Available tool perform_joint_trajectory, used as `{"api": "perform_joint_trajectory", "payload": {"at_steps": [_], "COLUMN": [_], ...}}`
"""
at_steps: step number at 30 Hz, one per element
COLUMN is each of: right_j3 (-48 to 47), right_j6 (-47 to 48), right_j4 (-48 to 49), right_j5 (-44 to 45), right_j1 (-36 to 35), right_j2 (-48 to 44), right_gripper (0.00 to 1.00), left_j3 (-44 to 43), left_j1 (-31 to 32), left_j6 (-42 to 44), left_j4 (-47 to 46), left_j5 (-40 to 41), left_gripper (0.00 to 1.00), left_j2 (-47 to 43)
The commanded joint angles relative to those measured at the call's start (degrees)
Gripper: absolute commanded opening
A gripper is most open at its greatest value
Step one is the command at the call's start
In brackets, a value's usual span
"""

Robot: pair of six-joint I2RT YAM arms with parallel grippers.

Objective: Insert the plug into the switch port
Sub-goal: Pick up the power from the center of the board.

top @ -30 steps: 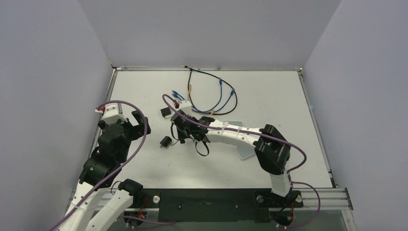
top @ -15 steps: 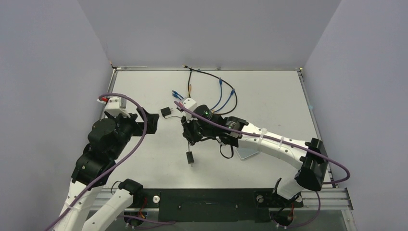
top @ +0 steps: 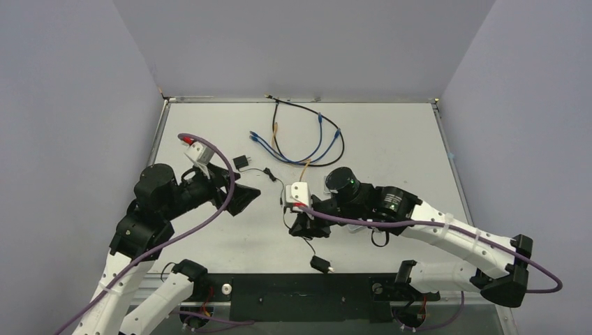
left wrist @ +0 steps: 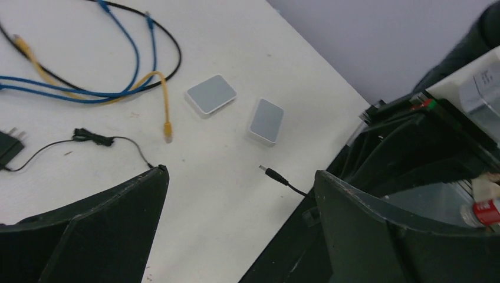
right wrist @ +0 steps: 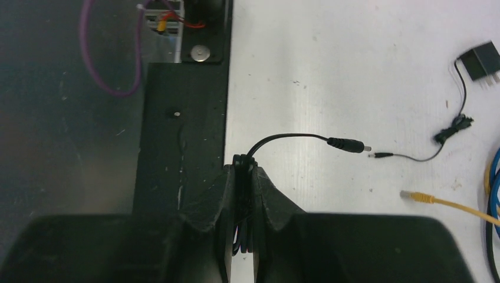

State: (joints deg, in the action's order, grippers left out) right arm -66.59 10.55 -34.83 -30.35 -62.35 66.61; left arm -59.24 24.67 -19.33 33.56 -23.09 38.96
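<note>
My right gripper is shut on a folded bundle of thin black cable. From that bundle the black barrel plug sticks out free above the table. The cable's black adapter hangs in the air near the table's front edge. Two small flat white boxes with grey faces lie beyond the plug in the left wrist view. I cannot tell which one holds the switch port, and no socket shows. My left gripper is open and holds nothing, left of the plug.
A second black adapter lies at mid table, its thin lead ending in a small plug. Blue, black and yellow network cables loop at the back. A yellow connector lies near the plug.
The right arm swung toward the table's front with the cable, carrying its hanging adapter toward the front edge. The left gripper moved right toward the centre, still open.
</note>
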Motion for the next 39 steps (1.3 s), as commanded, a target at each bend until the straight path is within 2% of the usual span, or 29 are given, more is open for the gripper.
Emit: {"api": "perform_joint_trajectory", "payload": {"at_steps": [1,8,14,22,27,39], "right_j3": [0.1,-2.6,-5.5,-10.9,-16.1,-24.9], "right_j6": [8.2,10.0,11.5,10.8,10.1,9.3], "right_j4": [-1.7,-4.4,-6.5,-6.3,-6.2,-5.8], "right_j5": [-12.4,-21.2,-30.8,-41.6,-48.3,-52.1], "right_j1": [-0.3,-0.1,-0.1,0.8,1.1,0.6], "right_j2": [-5.3,-6.9,-6.4,-3.6,-0.2,5.0], "right_gripper": [0.00,0.00,0.00,0.00,0.00,0.00], "left_j3": [1.6,6.4,10.0,11.6,12.2,12.1], "left_j1": [0.1,0.2,0.4,2.8,4.8,5.4], "left_j6": [0.1,-7.4,-16.0,-16.0,-12.0,-7.3], "left_j4": [-9.9,-25.3,-41.3,-46.4,-45.2,-43.5], "left_j5": [-17.8,-36.9,-46.4,-50.6,-51.4,-50.7], "left_gripper": [0.93,0.84,0.75,0.73,0.72,0.70], "left_j2": [-1.9,-3.6,-5.4,-7.0,-7.5,-5.1]}}
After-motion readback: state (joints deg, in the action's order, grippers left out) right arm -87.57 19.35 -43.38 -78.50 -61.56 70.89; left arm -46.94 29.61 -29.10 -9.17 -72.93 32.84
